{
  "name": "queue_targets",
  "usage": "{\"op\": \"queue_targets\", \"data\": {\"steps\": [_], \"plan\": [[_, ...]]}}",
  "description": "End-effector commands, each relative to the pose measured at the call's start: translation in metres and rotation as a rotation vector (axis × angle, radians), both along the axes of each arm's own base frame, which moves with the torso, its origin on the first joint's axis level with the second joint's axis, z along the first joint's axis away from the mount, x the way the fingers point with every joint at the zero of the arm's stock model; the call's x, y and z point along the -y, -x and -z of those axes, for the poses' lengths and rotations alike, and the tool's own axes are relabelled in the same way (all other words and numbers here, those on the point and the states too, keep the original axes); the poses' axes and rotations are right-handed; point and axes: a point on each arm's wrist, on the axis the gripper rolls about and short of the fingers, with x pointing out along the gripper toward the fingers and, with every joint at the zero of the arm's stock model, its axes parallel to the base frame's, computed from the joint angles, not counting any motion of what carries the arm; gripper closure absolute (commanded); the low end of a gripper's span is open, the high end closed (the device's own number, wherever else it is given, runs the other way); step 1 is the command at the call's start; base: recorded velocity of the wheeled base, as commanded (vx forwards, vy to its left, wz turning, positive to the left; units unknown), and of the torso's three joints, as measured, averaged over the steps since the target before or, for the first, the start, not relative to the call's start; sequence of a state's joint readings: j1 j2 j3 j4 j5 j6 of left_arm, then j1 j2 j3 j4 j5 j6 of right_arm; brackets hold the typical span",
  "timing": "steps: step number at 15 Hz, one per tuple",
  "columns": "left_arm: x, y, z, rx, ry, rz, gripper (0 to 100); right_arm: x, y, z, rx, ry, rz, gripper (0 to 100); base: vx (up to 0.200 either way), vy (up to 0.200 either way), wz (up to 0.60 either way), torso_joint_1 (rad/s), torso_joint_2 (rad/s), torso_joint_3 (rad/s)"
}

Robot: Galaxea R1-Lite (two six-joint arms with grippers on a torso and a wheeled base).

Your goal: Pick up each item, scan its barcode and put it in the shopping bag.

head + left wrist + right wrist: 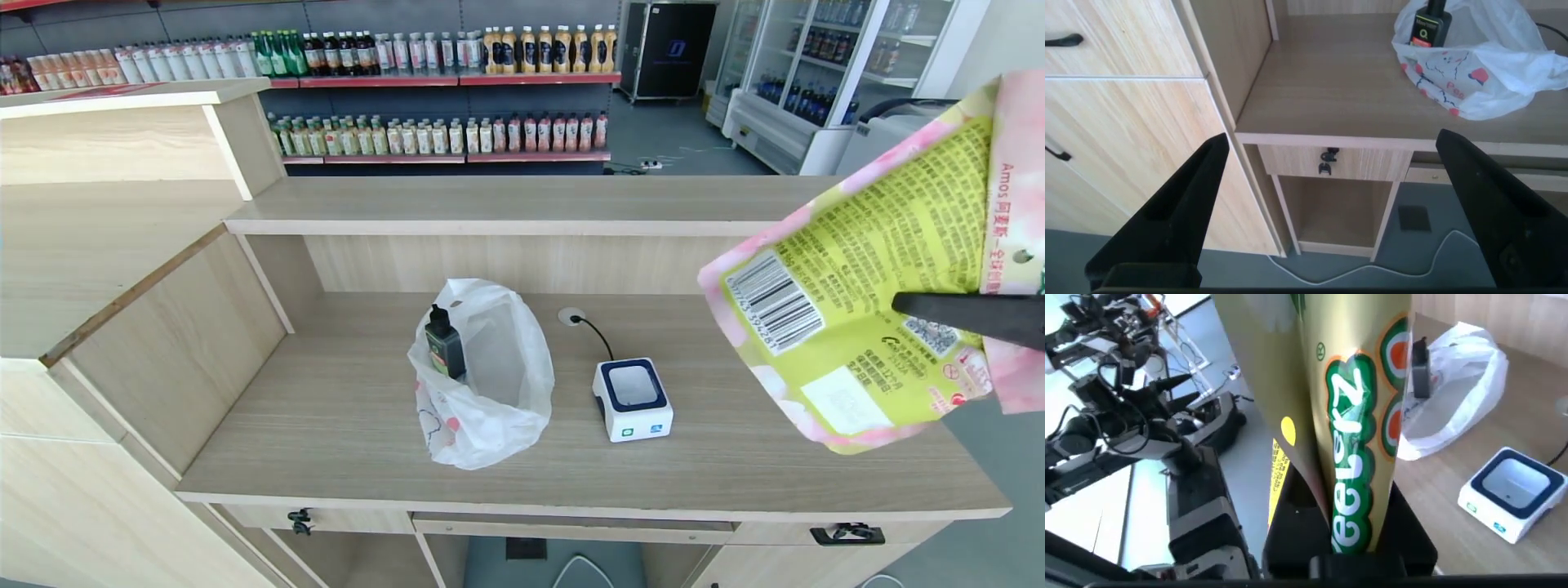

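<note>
A yellow-green and pink snack pouch hangs high over the counter's right end, close to my head camera, its barcode facing me. My right gripper is shut on the pouch; one black finger crosses its face. The white scanner sits mid-counter, below and left of the pouch. Left of it stands the white shopping bag, open, with a dark bottle upright inside. My left gripper is open and holds nothing, low beside the counter's front left corner.
The wooden counter has a raised back ledge and a tall side panel on the left. A black cable runs from the scanner to a hole. Drawers with black handles sit under the front edge.
</note>
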State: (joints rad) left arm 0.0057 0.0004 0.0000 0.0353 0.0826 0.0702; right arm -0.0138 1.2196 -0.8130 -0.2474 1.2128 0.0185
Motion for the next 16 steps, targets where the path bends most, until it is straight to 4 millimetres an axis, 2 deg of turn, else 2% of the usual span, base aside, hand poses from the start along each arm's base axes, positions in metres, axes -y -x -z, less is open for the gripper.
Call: {"op": "queue_targets", "data": {"steps": [1, 4, 7, 8, 10, 16], "plan": [[0.0, 0.0, 0.0, 0.0, 0.0, -0.001, 0, -0.022, 0.036, -0.013, 0.012, -0.015, -0.149, 100, 0.0, 0.0, 0.0, 0.0, 0.0, 0.0], [0.0, 0.0, 0.0, 0.0, 0.0, -0.001, 0, -0.029, 0.044, -0.021, 0.033, -0.02, -0.204, 100, 0.0, 0.0, 0.0, 0.0, 0.0, 0.0], [0.0, 0.0, 0.0, 0.0, 0.0, -0.001, 0, -0.025, 0.051, -0.025, 0.051, -0.024, -0.186, 100, 0.0, 0.0, 0.0, 0.0, 0.0, 0.0], [0.0, 0.0, 0.0, 0.0, 0.0, 0.001, 0, -0.021, 0.066, -0.028, 0.029, -0.032, -0.175, 100, 0.0, 0.0, 0.0, 0.0, 0.0, 0.0], [0.0, 0.0, 0.0, 0.0, 0.0, -0.001, 0, -0.018, 0.083, -0.031, 0.046, -0.036, -0.176, 100, 0.0, 0.0, 0.0, 0.0, 0.0, 0.0], [0.0, 0.0, 0.0, 0.0, 0.0, -0.001, 0, -0.017, 0.091, -0.027, 0.067, -0.03, -0.15, 100, 0.0, 0.0, 0.0, 0.0, 0.0, 0.0]]}}
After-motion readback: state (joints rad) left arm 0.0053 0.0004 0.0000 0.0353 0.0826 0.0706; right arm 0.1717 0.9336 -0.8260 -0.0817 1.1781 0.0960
